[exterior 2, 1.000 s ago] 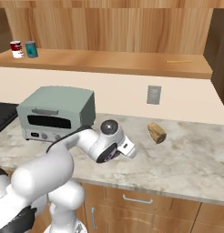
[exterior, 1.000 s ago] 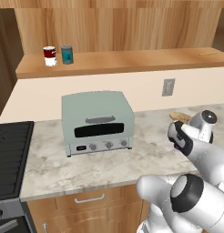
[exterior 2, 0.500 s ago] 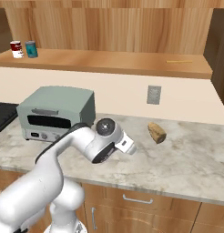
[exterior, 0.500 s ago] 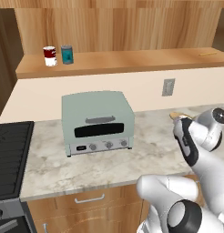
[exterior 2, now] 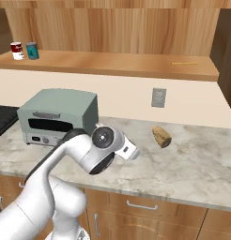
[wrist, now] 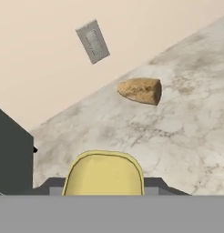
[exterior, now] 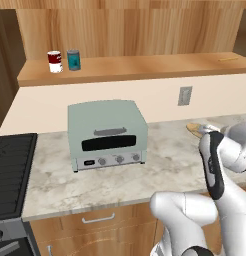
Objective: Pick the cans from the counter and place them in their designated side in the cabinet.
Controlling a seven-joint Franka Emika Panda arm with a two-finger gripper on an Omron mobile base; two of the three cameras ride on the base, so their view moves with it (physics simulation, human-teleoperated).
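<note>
A dark blue can's yellow top [wrist: 104, 175] sits low in the hand view, and my gripper [wrist: 104, 183] is shut on this can, with a dark finger on each side of it. In the right base view the gripper [exterior 2: 132, 152] hovers low over the counter [exterior 2: 197, 161], left of a bread piece [exterior 2: 161, 136]. The teal can [exterior: 73, 59] [exterior 2: 32, 50] stands at the left end of the cabinet shelf [exterior: 145, 68] [exterior 2: 112, 61], beside a red-and-white can [exterior: 54, 61].
A mint-green toaster oven [exterior: 107, 132] [exterior 2: 58, 117] stands on the counter [exterior: 170, 167] left of my arm. The bread piece [wrist: 140, 90] lies ahead of the hand below a wall outlet [wrist: 92, 41]. A black stove top [exterior: 10, 165] borders the counter's left end.
My arm has swung a little to the right over the counter with the can still held. The cans on the shelf have not moved.
</note>
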